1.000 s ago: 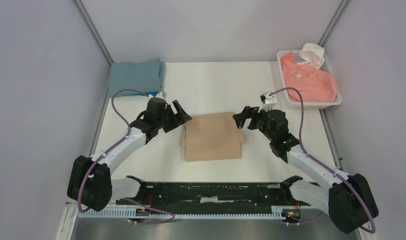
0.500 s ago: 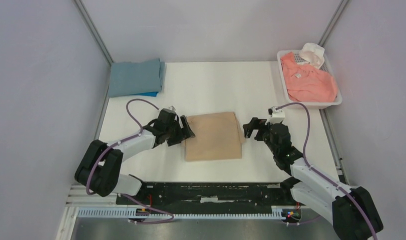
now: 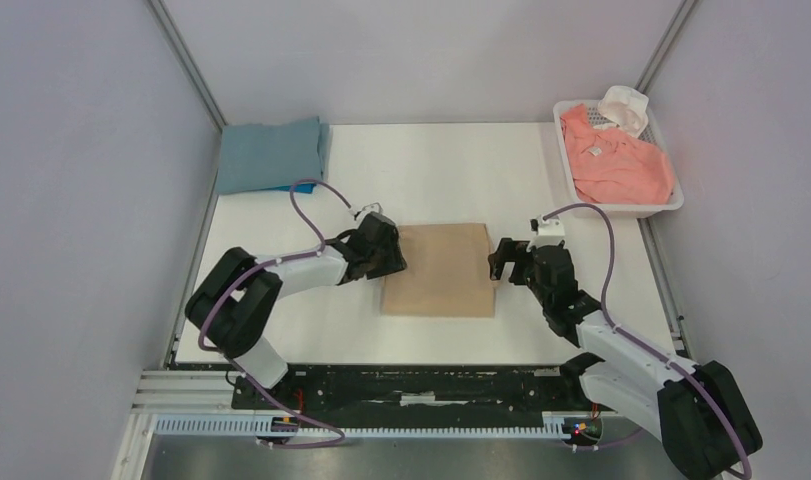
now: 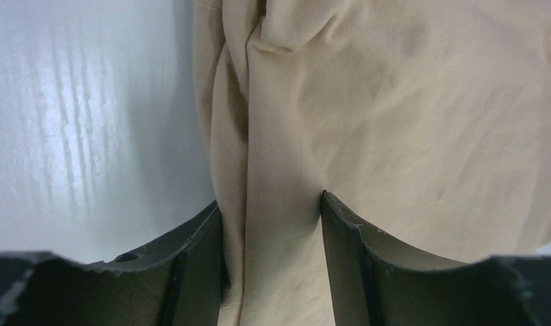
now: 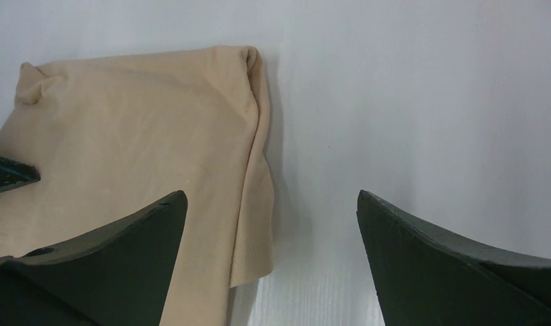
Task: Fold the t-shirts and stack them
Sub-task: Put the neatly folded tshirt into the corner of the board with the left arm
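**Top external view.** A tan t-shirt (image 3: 441,270) is seen folded into a flat, nearly square packet on the white bench (image 3: 431,170). It lies well to the left of the white perforated basket (image 3: 621,210) and nearer to the arm bases. Its sides run roughly parallel to the bench edges with a slight skew. No long axis can be told, and neither collar nor sleeves show. A salmon-pink t-shirt (image 3: 616,160) is heaped inside the basket. Far to the left of the basket, at the back corner, a folded grey-blue t-shirt (image 3: 271,153) is laid over a bright blue one (image 3: 299,187), of which only a sliver shows. The left tool (image 3: 393,255) is set against the side of the tan packet farthest from the basket. The right tool (image 3: 499,260) is placed just off the side nearest it.

**Left wrist view.** The tan t-shirt (image 4: 408,122) fills most of the frame, smooth with soft creases. A layered folded edge runs straight away from the left tool (image 4: 269,204). The jaws are part-way apart and straddle that edge with cloth between them. A firm pinch cannot be made out.

**Right wrist view.** The tan t-shirt (image 5: 136,136) is seen with its stitched hem hanging slightly loose along the edge. The right tool (image 5: 272,193) is spread wide, with nothing held.
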Controlling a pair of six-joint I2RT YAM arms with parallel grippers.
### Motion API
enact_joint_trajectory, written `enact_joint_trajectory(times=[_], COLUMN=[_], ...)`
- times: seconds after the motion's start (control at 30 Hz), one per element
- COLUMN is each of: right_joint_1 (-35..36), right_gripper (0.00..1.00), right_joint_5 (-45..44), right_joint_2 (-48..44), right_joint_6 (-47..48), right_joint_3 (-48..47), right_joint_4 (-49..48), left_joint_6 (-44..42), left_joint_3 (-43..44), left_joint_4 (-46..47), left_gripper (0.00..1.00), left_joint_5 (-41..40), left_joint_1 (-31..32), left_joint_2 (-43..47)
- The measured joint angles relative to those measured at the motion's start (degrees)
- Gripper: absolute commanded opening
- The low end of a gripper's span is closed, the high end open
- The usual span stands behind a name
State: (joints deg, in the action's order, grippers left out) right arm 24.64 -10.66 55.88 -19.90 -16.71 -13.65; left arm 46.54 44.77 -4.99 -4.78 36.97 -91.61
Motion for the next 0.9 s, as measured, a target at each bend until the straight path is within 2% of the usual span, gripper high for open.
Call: enact_joint_trajectory(times=[0.13, 0.17, 0.2, 0.4, 0.57, 0.73, 0.9], right_joint_1=[0.00, 0.00, 0.00, 0.00, 0.00, 0.00, 0.00], right_gripper=[0.98, 0.98, 0.98, 0.98, 0.98, 0.98, 0.98], right_joint_5=[-1.36, -1.73, -2.19, -4.90, -5.86, -7.19, -10.27], right_joint_2=[-2.25, -2.84, -3.65, -7.52, -9.77, -11.78, -12.04], right_joint_6=[0.02, 0.02, 0.04, 0.22, 0.22, 0.20, 0.22], right_joint_3=[0.02, 0.02, 0.02, 0.11, 0.74, 1.86, 2.08], right_joint_4=[1.16, 1.29, 1.44, 2.29, 2.80, 3.65, 4.44], left_joint_6=[2.32, 2.99, 3.63, 4.74, 1.97, -8.41, -21.92], left_joint_3=[7.08, 8.76, 10.32, 17.94, 27.02, 33.33, 36.13], left_joint_4=[-4.22, -4.90, -5.20, -6.82, -16.63, -23.74, -21.16], left_gripper=[0.30, 0.15, 0.04, 0.02, 0.02, 0.02, 0.02], left_joint_5=[-7.30, -8.76, -9.92, -13.44, -19.78, -29.99, -36.33], left_joint_1=[4.02, 4.96, 5.84, 8.04, 8.87, 6.82, 0.98], left_joint_2=[-5.95, -7.56, -8.96, -14.84, -18.73, -21.11, -21.16])
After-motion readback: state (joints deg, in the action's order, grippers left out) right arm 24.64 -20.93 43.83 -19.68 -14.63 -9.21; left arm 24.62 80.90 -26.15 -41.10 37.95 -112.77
